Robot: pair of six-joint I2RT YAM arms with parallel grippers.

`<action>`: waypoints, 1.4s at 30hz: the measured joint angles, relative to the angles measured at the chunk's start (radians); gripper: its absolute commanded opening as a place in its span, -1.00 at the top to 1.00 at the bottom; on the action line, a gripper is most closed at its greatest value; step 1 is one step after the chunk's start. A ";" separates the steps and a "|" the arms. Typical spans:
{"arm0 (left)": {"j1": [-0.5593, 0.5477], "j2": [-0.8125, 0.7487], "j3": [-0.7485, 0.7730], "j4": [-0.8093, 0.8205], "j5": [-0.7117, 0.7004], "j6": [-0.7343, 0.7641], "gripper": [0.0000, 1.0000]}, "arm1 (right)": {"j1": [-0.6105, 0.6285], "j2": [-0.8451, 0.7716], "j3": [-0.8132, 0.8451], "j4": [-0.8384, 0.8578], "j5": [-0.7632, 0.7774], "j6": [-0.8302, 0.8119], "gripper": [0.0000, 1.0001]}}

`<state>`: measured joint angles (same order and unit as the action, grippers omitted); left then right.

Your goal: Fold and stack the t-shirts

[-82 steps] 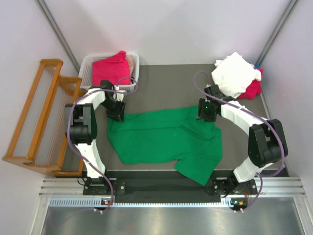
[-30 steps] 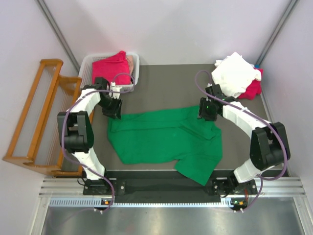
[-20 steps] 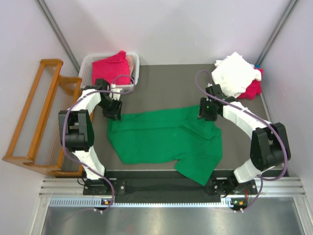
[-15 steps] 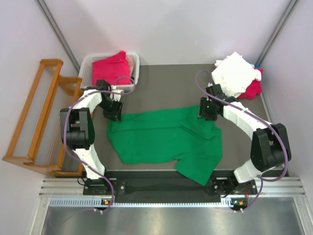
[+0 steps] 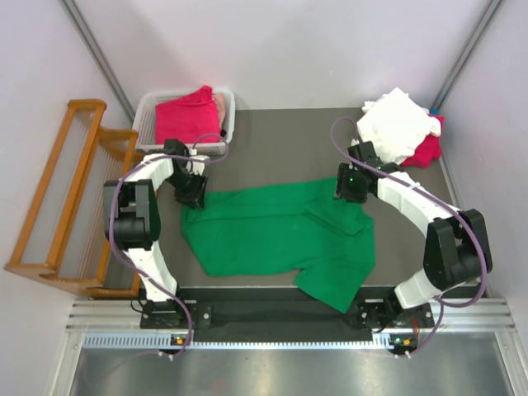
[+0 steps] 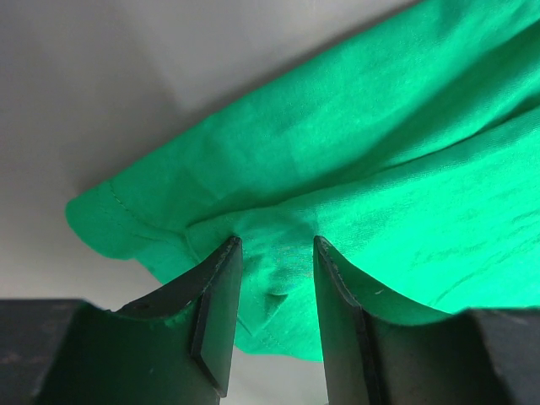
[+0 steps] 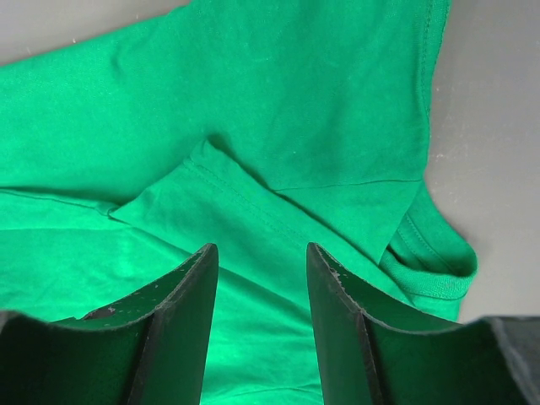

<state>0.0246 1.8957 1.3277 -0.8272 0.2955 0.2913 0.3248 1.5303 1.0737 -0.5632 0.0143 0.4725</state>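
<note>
Green t-shirt unmoved; left hand shifted to corner, half-open; right hand half-open.

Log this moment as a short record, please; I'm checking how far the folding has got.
green t-shirt: on the table, partly folded
left tool: jaws apart, astride the shirt's far left corner
right tool: jaws apart, over the shirt's far right part
white t-shirt: heaped at far right, atop a crimson t-shirt
basket: holds a red t-shirt
rack: left of the table
</note>
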 measured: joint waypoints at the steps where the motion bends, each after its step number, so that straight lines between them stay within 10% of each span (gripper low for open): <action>1: 0.000 0.000 -0.003 0.001 -0.002 0.000 0.12 | 0.000 0.000 0.000 0.000 0.000 0.000 0.07; 42: 0.082 0.001 0.021 0.005 0.018 0.000 0.13 | 0.000 -0.002 0.000 0.000 -0.001 0.000 0.09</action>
<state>0.1062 1.8965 1.3483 -0.8227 0.3138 0.2909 0.3248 1.5288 1.0733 -0.5629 0.0132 0.4725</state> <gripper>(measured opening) 0.439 0.455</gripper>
